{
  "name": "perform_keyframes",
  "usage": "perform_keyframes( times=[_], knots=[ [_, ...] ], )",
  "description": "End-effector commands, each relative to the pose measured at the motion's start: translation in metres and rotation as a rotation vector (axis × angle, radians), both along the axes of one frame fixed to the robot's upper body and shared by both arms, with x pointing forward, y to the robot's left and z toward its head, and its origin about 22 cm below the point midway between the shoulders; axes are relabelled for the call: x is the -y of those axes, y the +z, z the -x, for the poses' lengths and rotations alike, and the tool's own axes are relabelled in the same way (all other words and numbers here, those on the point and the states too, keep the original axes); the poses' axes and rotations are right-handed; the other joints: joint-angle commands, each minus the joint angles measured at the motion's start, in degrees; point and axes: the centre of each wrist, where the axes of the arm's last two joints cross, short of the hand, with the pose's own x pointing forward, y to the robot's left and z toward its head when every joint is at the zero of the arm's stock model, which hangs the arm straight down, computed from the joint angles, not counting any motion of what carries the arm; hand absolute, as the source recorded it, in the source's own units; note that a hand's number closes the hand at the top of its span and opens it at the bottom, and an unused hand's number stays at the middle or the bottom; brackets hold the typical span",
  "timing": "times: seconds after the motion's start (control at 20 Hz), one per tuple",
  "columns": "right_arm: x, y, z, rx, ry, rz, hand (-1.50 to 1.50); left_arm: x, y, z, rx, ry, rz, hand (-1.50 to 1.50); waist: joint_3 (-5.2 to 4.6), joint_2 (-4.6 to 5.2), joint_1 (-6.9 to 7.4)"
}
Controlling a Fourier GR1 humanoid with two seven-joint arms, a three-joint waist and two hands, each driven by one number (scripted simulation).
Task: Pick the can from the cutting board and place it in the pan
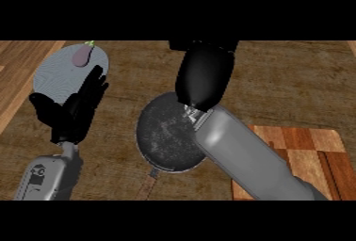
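The dark round pan lies in the middle of the counter, its handle pointing toward me. The checkered wooden cutting board lies at the right, partly under my right forearm. No can shows anywhere; the bare part of the board holds nothing. My right hand hangs over the pan's far right rim, its back toward me, hiding whatever is beneath it. My left hand rests open at the left, fingers up, in front of a plate.
A grey plate with a small purple eggplant on its far edge sits at the back left. Lighter wood planks run along the counter's left side.
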Motion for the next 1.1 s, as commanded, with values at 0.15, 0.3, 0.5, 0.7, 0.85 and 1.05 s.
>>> perform_keyframes(
  times=[0.15, 0.3, 0.5, 0.7, 0.85, 1.05],
  knots=[
    [-0.011, -0.017, 0.017, 0.016, -0.149, -0.151, 1.50, -0.012, -0.003, -0.004, 0.009, 0.055, 0.004, 0.00, 0.12, -0.17, -3.50],
    [-0.008, -0.043, 0.020, -0.004, -0.137, -0.169, 1.50, -0.012, -0.009, -0.001, -0.011, 0.071, -0.003, 0.00, 0.17, 0.13, -4.34],
    [-0.005, -0.080, 0.026, -0.039, -0.112, -0.225, 1.50, -0.020, 0.002, 0.001, 0.005, 0.087, 0.006, 0.00, 0.25, 0.36, -4.03],
    [-0.001, -0.103, 0.024, -0.077, -0.089, -0.218, 1.50, -0.025, 0.004, 0.003, 0.013, 0.080, 0.015, 0.00, 0.25, 0.34, -4.41],
    [0.003, -0.119, 0.020, -0.136, -0.135, -0.207, 1.50, -0.013, -0.009, 0.004, 0.003, 0.064, 0.012, 0.00, 0.23, 0.62, -3.90],
    [0.035, -0.134, 0.012, -0.187, -0.262, -0.382, -1.50, -0.026, -0.004, 0.007, 0.004, 0.101, 0.012, 0.00, 0.37, 0.54, -4.93]
  ],
)
